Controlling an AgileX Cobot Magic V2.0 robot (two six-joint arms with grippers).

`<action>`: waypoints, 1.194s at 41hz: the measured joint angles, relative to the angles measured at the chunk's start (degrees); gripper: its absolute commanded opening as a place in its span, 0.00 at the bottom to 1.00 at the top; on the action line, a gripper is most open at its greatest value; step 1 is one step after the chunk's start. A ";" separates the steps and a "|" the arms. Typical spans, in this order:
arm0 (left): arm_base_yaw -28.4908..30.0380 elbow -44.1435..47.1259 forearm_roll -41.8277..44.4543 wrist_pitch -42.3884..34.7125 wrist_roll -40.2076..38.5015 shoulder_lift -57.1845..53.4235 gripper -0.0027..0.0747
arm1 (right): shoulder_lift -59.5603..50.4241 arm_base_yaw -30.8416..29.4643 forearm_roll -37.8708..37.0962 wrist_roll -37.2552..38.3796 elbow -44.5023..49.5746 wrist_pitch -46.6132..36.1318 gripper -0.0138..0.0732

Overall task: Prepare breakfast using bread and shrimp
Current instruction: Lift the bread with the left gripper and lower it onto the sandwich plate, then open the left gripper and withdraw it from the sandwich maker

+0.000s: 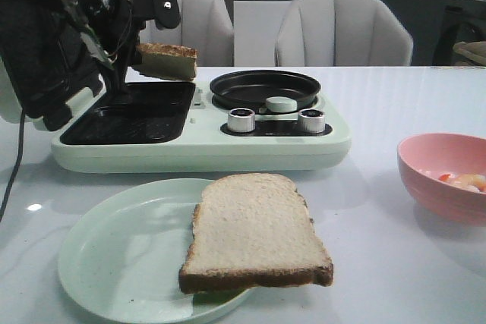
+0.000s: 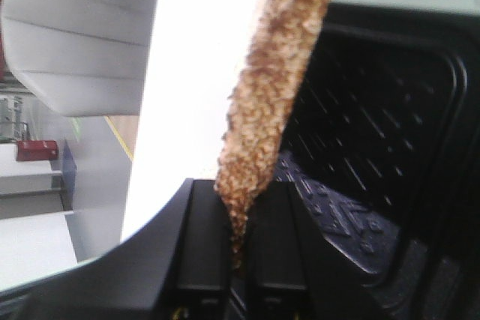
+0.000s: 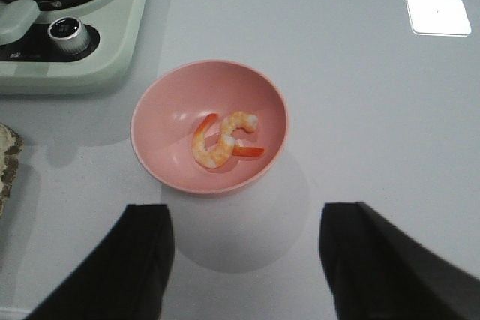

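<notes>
Pale-green breakfast maker stands mid-table in the front view. Left gripper pinches a bread slice by its edge above the open black grill tray; a second slice lies on the green plate. Left wrist view: black fingers clamp the crust edge-on over the ribbed tray; advise lowering level and centred before release. Right wrist view: right gripper, fingers spread and empty, hovers over the pink bowl holding the shrimp.
</notes>
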 measured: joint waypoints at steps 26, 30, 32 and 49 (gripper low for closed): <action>0.46 1.76 0.12 2.27 0.00 2.22 0.32 | 0.00 0.00 0.00 0.00 0.00 0.00 0.77; 0.46 2.30 0.12 2.75 0.00 2.22 0.45 | 0.00 0.00 0.00 0.00 0.00 0.00 0.77; 0.46 2.56 0.12 3.01 0.00 2.22 0.51 | 0.00 0.00 0.00 0.00 0.00 0.00 0.77; 0.20 7.05 -7.54 2.68 0.00 -4.93 0.68 | 0.00 0.00 0.00 0.00 0.00 0.00 0.77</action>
